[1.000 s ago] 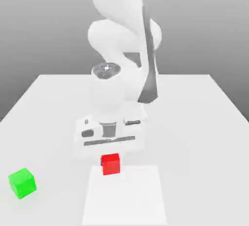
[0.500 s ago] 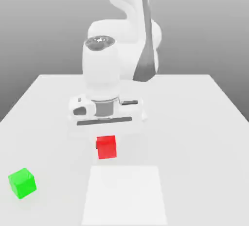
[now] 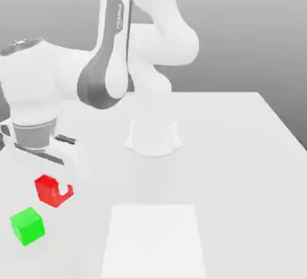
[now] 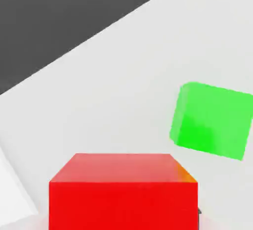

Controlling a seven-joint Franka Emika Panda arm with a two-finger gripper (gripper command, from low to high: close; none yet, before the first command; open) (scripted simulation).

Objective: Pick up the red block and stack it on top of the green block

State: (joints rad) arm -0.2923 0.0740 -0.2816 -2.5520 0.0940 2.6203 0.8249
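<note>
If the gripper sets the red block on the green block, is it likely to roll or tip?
The red block looks like a flat-faced cube, so rolling seems unlikely. The green block appears the same size with a flat top, so it should rest steadily if centred; off-centre, it might tip.

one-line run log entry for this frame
phase: carry | gripper: shut on red block | red block: lifted, beside green block, not above it | green block: on table | stack: not done

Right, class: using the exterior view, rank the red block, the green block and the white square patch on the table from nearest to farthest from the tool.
1. The red block: held in the tool, above the table near the exterior view's left edge.
2. The green block: on the table just below the red one in the picture.
3. The white square patch: further toward the exterior view's right.
</note>
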